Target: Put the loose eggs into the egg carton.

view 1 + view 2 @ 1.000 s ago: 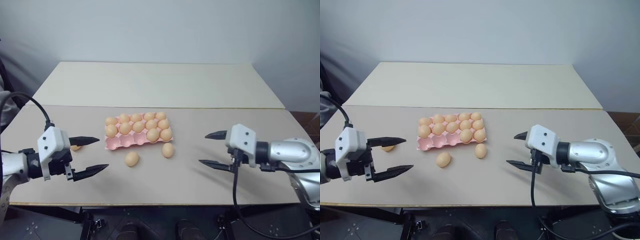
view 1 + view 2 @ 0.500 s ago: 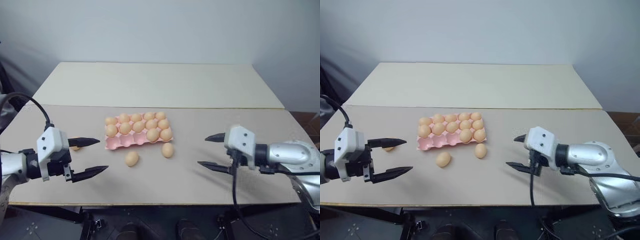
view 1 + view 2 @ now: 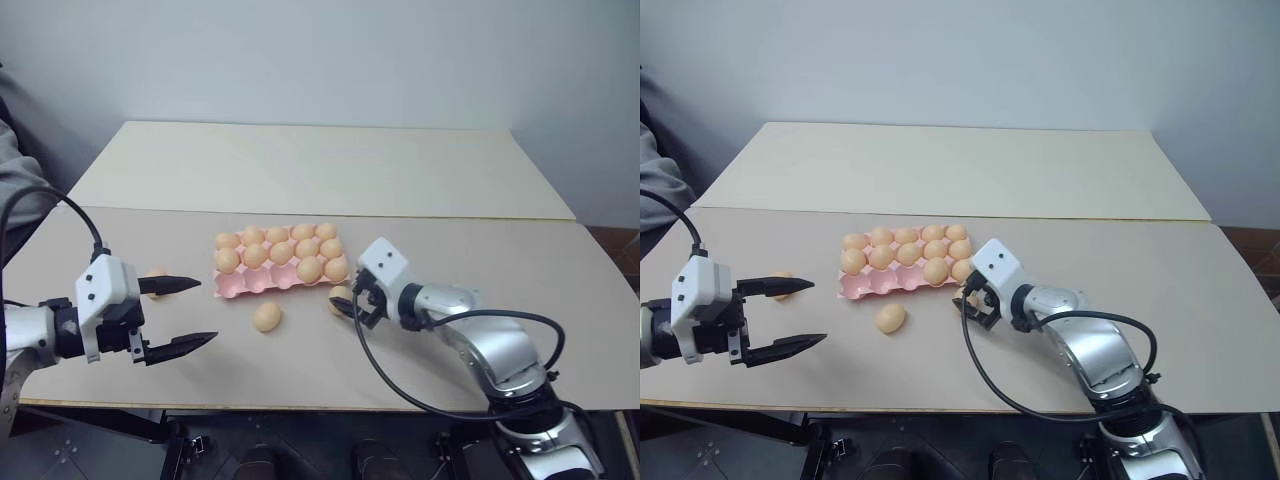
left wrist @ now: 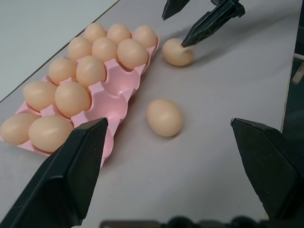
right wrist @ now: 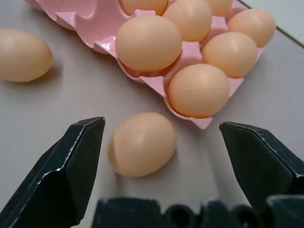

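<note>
right gripper: fingers spread wide, nothing pinched; low over the table, right at the front right corner of the egg carton
target egg: lies on the table between the two spread fingers, straight ahead of the gripper, just beside the carton's front edge, not touching it as far as I can tell
target egg axis: long axis runs roughly across the gap from finger to finger, slightly tilted; closing now would squeeze it end to end, likely to squirt out, so my call is roll the wrist a bit first
nearer arm: right, clearly; it straddles this egg
left gripper: fingers spread, empty; hangs over the left side of the table, well apart from the carton
second loose egg: on the table in front of the carton's middle, between the two grippers, nearer the right one; long axis slanted to the carton's front edge
third loose egg: partly hidden behind the left gripper's upper finger, just beside it; left arm's pick
egg carton contents: back and middle rows full; front row holds eggs at the two right cups, three cups to the left look empty
count: three empty cups, three loose eggs
step: pre-grasp on the right egg, not yet closed
risk: finger tip clipping the carton's corner on close
</note>
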Tool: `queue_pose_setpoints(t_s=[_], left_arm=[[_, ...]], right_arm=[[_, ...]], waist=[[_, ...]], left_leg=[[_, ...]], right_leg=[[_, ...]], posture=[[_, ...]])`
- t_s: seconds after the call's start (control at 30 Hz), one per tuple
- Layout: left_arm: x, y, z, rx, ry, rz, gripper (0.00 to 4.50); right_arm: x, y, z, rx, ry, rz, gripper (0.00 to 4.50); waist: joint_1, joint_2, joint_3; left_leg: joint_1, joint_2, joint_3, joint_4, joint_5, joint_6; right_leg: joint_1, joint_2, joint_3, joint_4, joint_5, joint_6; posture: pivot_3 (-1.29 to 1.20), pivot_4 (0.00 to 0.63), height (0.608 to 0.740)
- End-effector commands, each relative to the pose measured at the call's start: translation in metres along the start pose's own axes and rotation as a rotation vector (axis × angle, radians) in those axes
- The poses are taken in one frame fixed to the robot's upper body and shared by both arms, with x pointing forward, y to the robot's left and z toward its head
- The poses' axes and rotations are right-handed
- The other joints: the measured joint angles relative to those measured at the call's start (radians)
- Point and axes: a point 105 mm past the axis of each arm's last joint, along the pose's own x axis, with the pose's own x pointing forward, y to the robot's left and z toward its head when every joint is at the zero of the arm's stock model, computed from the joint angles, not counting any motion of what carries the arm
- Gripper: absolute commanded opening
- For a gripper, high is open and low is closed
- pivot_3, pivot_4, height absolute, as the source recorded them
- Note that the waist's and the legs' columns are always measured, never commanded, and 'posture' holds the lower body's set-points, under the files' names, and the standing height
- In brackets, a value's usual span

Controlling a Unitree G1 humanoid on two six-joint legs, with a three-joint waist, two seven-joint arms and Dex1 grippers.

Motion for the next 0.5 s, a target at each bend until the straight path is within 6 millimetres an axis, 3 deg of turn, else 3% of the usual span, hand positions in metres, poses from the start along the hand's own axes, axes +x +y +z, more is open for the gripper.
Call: queue_pose_setpoints(t_s=[0.03, 0.5], left_arm=[[-0.001, 0.000, 0.008, 0.047, -0.003, 0.002, 4.50], [0.003, 0.003, 0.007, 0.053, -0.001, -0.002, 4.50]], right_arm=[[-0.001, 0.009, 0.003, -0.010, -0.004, -0.026, 4.46], [0.014, 0.009, -0.002, 0.014, -0.001, -0.064, 4.46]], waist=[[-0.002, 0.000, 0.000], [-0.004, 0.000, 0.000]], left_leg=[[0.000, 0.000, 0.000, 0.000, 0.000, 0.000], [0.000, 0.000, 0.000, 0.000, 0.000, 0.000]], right_leg=[[0.000, 0.000, 0.000, 0.000, 0.000, 0.000], [0.000, 0.000, 0.000, 0.000, 0.000, 0.000]], posture=[[0.00, 0.150, 0.740], [0.00, 0.150, 0.740]])
